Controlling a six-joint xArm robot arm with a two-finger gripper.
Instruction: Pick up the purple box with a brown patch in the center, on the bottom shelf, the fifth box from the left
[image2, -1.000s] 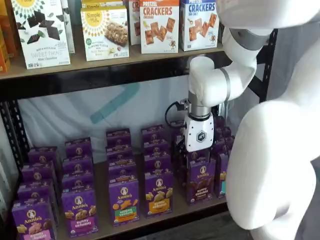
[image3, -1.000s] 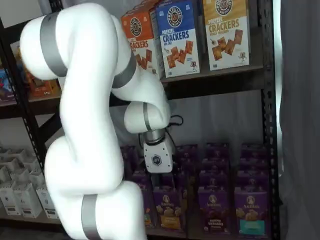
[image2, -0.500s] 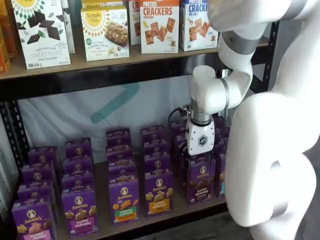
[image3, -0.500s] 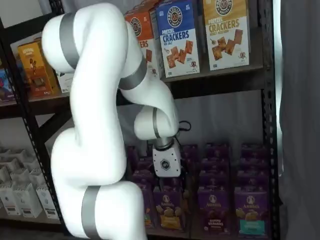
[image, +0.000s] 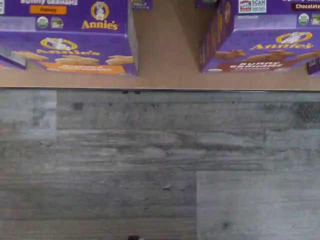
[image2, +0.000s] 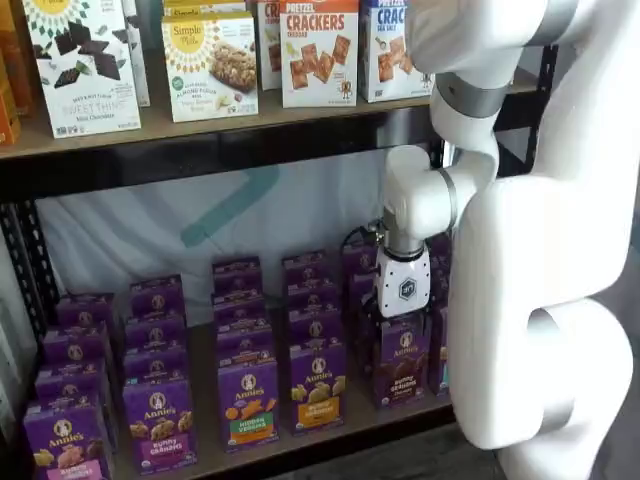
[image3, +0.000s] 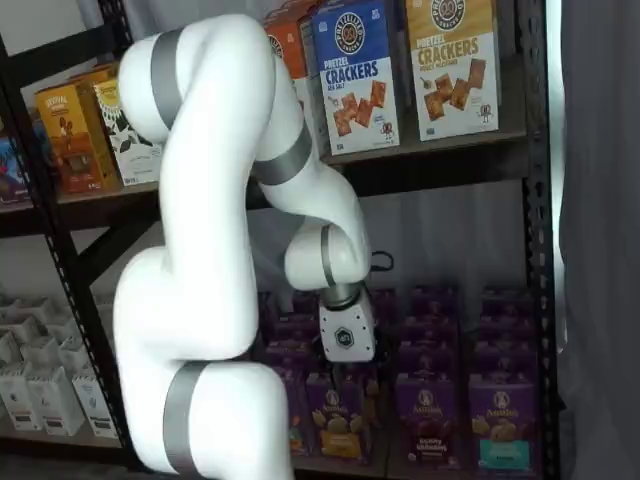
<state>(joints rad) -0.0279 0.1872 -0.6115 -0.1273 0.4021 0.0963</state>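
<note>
Near the front right end of the bottom shelf (image2: 205, 455), the purple box (image2: 403, 362) with its dark brown band stands upright at the head of its row, its face toward the shelf's front edge. In a shelf view the gripper (image2: 402, 318) hangs directly above this box, its white body just over the carton's top; the black fingers are hard to make out against the dark purple cartons behind, so the pictures alone do not show a gap, though the jaws stand at their widest and nothing is held between them. In a shelf view the gripper (image3: 345, 368) again sits low, close over the front cartons. From the wrist view, the purple box (image: 260, 50) lies at the shelf's front edge, with an orange-banded carton (image: 70, 47) beside it across a bare strip of board, and grey plank floor (image: 160, 165) beyond the black rail.
</note>
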